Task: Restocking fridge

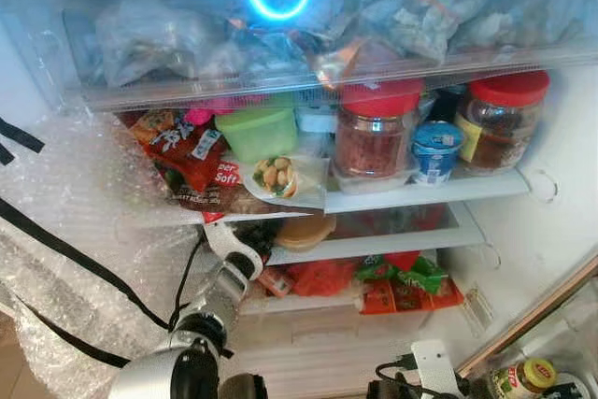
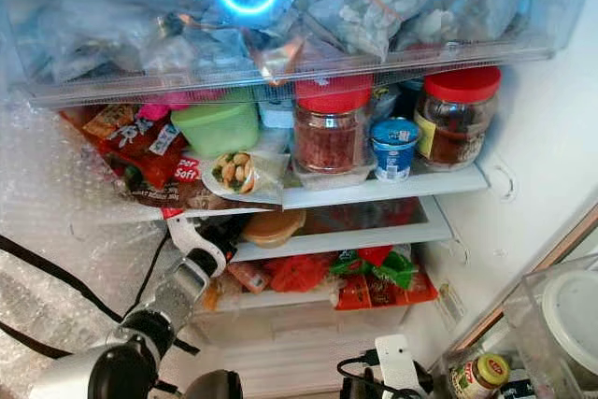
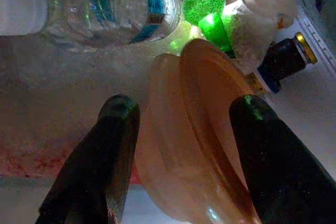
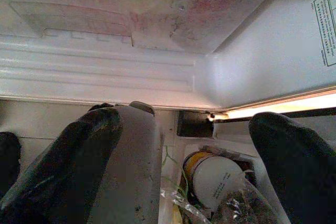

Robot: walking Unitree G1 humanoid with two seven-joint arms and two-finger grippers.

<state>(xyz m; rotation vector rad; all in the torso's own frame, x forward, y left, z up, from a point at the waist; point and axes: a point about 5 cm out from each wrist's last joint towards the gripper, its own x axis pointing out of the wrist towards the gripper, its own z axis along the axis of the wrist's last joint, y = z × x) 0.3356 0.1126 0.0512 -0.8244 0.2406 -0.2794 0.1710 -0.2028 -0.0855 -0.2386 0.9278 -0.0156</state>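
A tan lidded container (image 1: 304,231) sits at the front of the fridge's middle shelf (image 1: 392,242). My left arm (image 1: 229,273) reaches up to its left side. In the left wrist view the left gripper (image 3: 186,106) has its two black fingers on either side of the container (image 3: 194,129), pressed against it. The right gripper (image 4: 184,129) hangs low by the fridge's bottom right corner, open with nothing between its fingers. Its white wrist (image 1: 434,362) shows at the bottom of the head view.
The upper shelf holds two red-lidded jars (image 1: 374,133) (image 1: 500,119), a blue yoghurt cup (image 1: 436,151), a green tub (image 1: 257,128) and snack bags (image 1: 192,161). Red and green packets (image 1: 411,287) lie below. A water bottle (image 3: 105,3) lies behind the container. Bubble wrap (image 1: 65,212) hangs left.
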